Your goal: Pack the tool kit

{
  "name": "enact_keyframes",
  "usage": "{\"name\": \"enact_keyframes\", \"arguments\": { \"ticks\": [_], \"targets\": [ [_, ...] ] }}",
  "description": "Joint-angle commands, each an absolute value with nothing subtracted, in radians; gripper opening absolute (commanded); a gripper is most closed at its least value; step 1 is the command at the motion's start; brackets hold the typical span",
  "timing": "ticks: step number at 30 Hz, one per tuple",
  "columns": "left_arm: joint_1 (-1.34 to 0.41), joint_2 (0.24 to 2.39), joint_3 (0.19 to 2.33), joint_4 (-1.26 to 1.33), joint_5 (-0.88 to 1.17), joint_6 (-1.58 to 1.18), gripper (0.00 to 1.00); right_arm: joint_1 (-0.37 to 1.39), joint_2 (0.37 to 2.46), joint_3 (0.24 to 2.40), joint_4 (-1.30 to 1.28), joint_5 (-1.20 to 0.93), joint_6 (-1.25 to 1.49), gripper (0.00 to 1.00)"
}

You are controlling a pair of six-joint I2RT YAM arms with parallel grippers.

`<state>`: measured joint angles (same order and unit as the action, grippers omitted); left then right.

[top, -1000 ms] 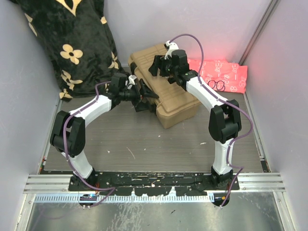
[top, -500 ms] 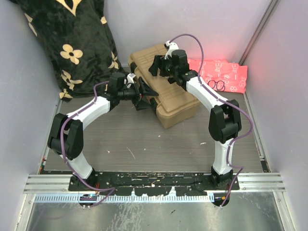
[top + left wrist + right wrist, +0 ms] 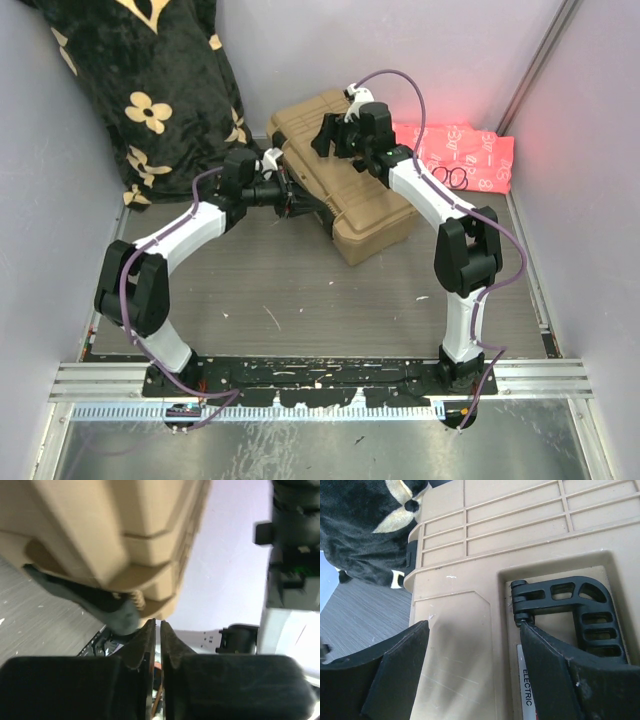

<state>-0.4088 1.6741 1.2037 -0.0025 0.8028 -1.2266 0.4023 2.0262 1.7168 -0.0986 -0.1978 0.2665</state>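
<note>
Though hidden overhead, handle [image 3: 555,605] plain wrist-side.

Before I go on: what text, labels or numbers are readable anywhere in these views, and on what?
"ELECTRIC": on the white label on the toolbox lid, beside the black handle, right wrist view.
Print on the pink cloth: too small to read.
Nothing else legible.
</note>
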Motion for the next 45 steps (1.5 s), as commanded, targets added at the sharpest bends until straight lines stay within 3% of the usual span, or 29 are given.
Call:
{"name": "enact_keyframes", "arguments": {
  "ticks": [1,5,6,12,20,26,36,45],
  "targets": [
    [-0.420,1.582,1.247,0.165,0.881,-1.234,0.00,0.400,2.289,1.550,-0.759,-0.162,0.322,0.80],
    [-0.420,1.575,1.254,0.121,0.885,-1.206,0.01,0.399,2.289,1.548,-0.757,-0.164,0.322,0.80],
    [-0.420,1.571,1.253,0.115,0.885,-1.203,0.06,0.399,2.289,1.548,-0.756,-0.164,0.322,0.80],
    [-0.391,1.474,1.110,0.125,0.825,-1.122,0.61,0.399,2.279,1.534,-0.752,-0.165,0.316,0.80],
    [-0.357,1.416,0.684,0.559,0.763,-1.195,0.98,0.399,2.281,1.508,-0.752,-0.172,0.303,0.80],
    [-0.356,1.539,0.600,0.815,0.726,-1.189,0.98,0.399,2.286,1.543,-0.799,-0.159,0.281,0.80],
    [-0.356,1.922,0.692,1.420,0.681,-1.444,0.98,0.399,2.243,1.523,-0.853,-0.107,0.268,0.80],
    [-0.420,1.889,0.724,1.430,0.696,-1.469,0.98,0.399,2.237,1.534,-0.878,-0.090,0.260,0.80]
  ]
}}
